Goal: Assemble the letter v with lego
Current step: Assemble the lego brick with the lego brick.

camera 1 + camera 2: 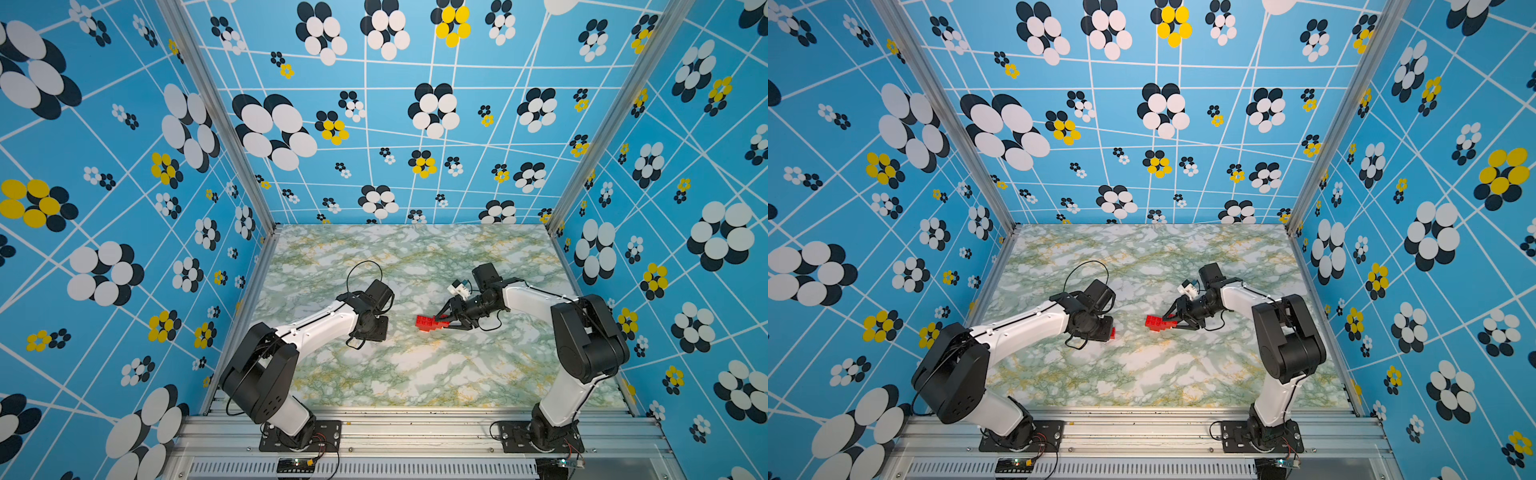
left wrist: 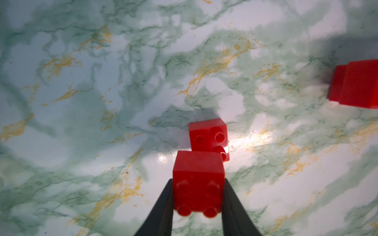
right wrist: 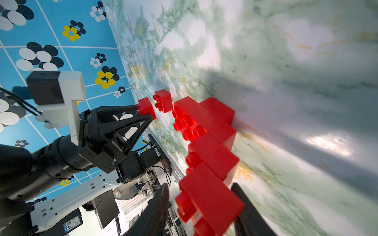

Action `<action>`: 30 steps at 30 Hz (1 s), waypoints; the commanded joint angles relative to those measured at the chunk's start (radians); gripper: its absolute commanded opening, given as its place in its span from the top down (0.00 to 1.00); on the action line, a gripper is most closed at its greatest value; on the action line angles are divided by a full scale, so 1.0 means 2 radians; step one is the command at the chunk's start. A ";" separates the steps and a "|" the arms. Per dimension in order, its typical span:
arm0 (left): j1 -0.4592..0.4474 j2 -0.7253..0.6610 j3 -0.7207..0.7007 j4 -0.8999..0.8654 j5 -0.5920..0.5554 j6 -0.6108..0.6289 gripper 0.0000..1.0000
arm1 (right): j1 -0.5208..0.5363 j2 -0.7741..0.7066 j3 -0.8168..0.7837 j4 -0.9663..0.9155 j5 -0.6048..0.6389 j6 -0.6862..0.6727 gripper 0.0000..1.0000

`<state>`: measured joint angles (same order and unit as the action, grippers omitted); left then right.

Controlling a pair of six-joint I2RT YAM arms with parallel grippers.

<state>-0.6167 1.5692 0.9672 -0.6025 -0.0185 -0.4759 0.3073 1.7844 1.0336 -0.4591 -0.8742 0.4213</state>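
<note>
- the left pincer (image 2: pixel 198 181) is pinching a single red brick (image 2: pixel 197 169) by two opposite sides, with four studs showing. the left arm is reaching in from the near left, its wrist bending down toward the marbled surface (image 1: pixel 415 374).
- a loose red brick (image 2: pixel 207 134) is sitting on the surface just beyond the held one, studs facing up.
- near the middle, a stepped cluster (image 1: pixel 428 323) of glossy red bricks is running lengthwise left to right in both top views, studs facing away from the surface.
- the right arm is stretching leftward, and the right pincer (image 1: pixel 439 323) is slanting down, straddling the cluster's right end. whether it is clamping, i cannot tell.
</note>
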 commanded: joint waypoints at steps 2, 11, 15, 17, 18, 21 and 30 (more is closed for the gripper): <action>0.005 0.012 0.016 -0.006 -0.005 -0.002 0.75 | 0.004 -0.002 0.011 -0.013 0.006 -0.013 0.49; 0.005 0.024 0.030 -0.013 -0.025 -0.001 0.77 | 0.004 0.000 0.011 -0.015 0.004 -0.014 0.50; 0.004 0.033 0.034 -0.023 -0.036 0.002 0.77 | 0.005 0.001 0.012 -0.014 0.004 -0.014 0.51; 0.004 0.035 0.034 -0.025 -0.037 -0.001 0.77 | 0.004 0.001 0.012 -0.015 0.004 -0.014 0.51; 0.004 0.035 0.034 -0.026 -0.037 -0.002 0.77 | 0.005 0.002 0.012 -0.015 0.004 -0.014 0.50; 0.002 0.032 0.034 -0.029 -0.035 -0.008 0.77 | 0.004 0.002 0.013 -0.015 0.004 -0.014 0.51; 0.001 0.037 0.031 -0.024 -0.026 -0.020 0.79 | 0.004 0.005 0.014 -0.015 0.005 -0.014 0.51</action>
<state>-0.6144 1.6283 1.0176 -0.6281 -0.0677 -0.4965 0.3073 1.7847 1.0355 -0.4629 -0.8722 0.4061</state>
